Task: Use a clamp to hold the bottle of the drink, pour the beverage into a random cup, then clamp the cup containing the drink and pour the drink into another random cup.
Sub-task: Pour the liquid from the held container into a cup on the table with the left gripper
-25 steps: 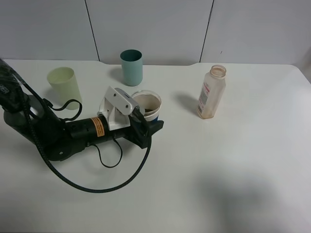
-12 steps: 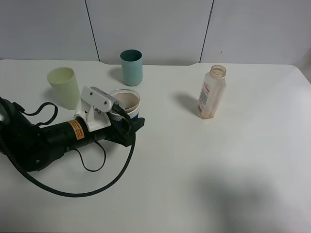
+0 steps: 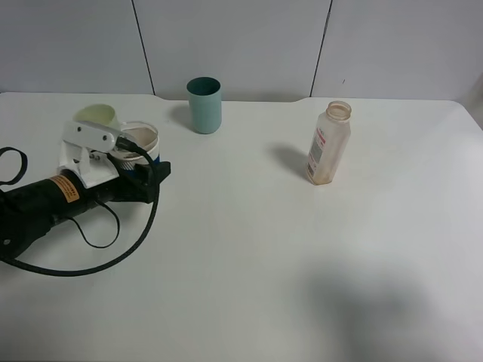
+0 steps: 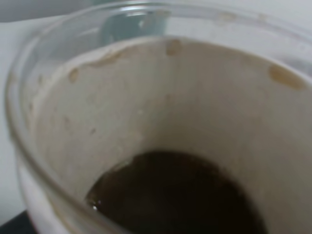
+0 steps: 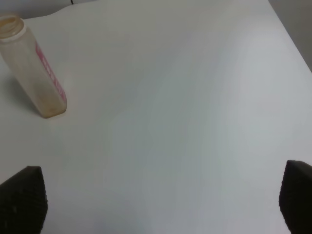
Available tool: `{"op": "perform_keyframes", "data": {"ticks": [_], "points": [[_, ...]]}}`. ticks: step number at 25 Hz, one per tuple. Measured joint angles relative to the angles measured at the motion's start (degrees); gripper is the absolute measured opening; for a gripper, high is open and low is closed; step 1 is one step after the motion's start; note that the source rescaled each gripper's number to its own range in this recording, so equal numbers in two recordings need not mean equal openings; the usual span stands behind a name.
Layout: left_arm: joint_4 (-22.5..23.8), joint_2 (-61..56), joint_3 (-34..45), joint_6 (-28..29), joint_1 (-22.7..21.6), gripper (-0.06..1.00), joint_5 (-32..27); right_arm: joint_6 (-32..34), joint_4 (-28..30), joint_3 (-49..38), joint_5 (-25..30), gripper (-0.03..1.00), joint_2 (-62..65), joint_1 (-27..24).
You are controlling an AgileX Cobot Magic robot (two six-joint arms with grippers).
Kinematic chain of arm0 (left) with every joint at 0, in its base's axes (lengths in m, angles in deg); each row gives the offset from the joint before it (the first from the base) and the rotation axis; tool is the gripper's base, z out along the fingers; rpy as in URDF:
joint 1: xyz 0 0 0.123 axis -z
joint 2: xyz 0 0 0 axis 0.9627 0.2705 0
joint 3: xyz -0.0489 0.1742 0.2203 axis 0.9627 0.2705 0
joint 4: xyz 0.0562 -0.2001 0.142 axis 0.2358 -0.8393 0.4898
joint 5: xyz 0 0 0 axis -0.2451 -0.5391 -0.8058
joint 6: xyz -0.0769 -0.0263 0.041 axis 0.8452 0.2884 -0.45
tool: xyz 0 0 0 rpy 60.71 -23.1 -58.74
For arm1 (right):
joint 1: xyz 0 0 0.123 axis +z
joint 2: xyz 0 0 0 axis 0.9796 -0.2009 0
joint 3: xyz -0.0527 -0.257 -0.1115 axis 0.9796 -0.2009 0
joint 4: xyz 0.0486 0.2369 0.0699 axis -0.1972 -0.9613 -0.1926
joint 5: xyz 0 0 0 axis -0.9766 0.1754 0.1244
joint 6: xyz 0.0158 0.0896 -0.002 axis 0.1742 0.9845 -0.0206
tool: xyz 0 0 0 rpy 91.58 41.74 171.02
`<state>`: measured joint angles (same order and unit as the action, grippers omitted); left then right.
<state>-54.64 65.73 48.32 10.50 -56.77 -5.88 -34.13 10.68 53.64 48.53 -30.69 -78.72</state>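
Carried leftward since a second ago, the blue-banded cup (image 3: 140,140) is clamped in the left fingers (image 3: 155,172), just beside the yellow-green tumbler (image 3: 94,114), with brown beverage (image 4: 175,200) pooled inside. The right fingers (image 5: 22,197) stand apart. The bottle (image 3: 329,143) stands upright on the white tabletop (image 3: 302,264).

We see a teal tumbler (image 3: 204,104) standing up straight near the back of the white table (image 3: 302,249). Behind the table is a pale grey wall (image 3: 234,38) with thin dark lines running down it.
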Motion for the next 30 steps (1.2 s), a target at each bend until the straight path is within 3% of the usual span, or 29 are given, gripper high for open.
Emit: {"op": "perform_keyframes", "data": {"ticks": [10, 30], "points": [[4.28, -0.94, 0.98, 0.0, -8.79, 0.0, 0.0, 0.0, 0.0, 0.0, 0.0, 1.0, 0.0, 0.0], [7.65, -6.83, 5.47, 0.32, -18.57, 0.0, -0.05, 0.0, 0.0, 0.0, 0.0, 1.0, 0.0, 0.0]]}}
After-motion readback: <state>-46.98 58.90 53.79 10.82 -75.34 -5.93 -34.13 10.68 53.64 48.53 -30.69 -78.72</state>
